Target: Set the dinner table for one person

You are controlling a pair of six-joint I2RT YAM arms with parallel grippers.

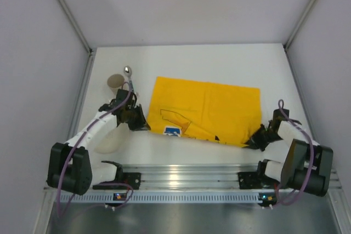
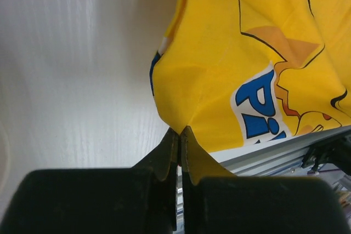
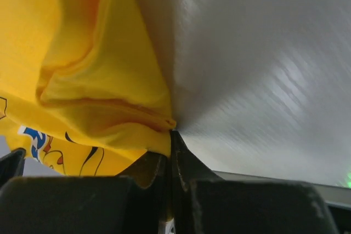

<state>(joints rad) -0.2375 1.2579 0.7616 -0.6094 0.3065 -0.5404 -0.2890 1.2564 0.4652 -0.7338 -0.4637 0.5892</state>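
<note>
I see my left hand [image 1: 137,120] pinched shut on the 7 o'clock corner of the yellow cloth [image 1: 214,108], and my right hand [image 1: 256,138] clamped on its 5 o'clock corner. The white desk [image 1: 192,61] lies under everything, its rail [image 1: 186,176] at 6 o'clock. A cup [image 1: 115,83] and spoon [image 1: 128,71] sit at 10 o'clock.

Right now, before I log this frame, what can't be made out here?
- White rounded shape: top view, left arm covers part; plate or bowl unclear.
- Spoon handle: top view, lost against the arm's cable.
- Yellow mat print: folded in top view, cut by the edge in left wrist view.
- Beneath the mat: hidden in every view.
</note>
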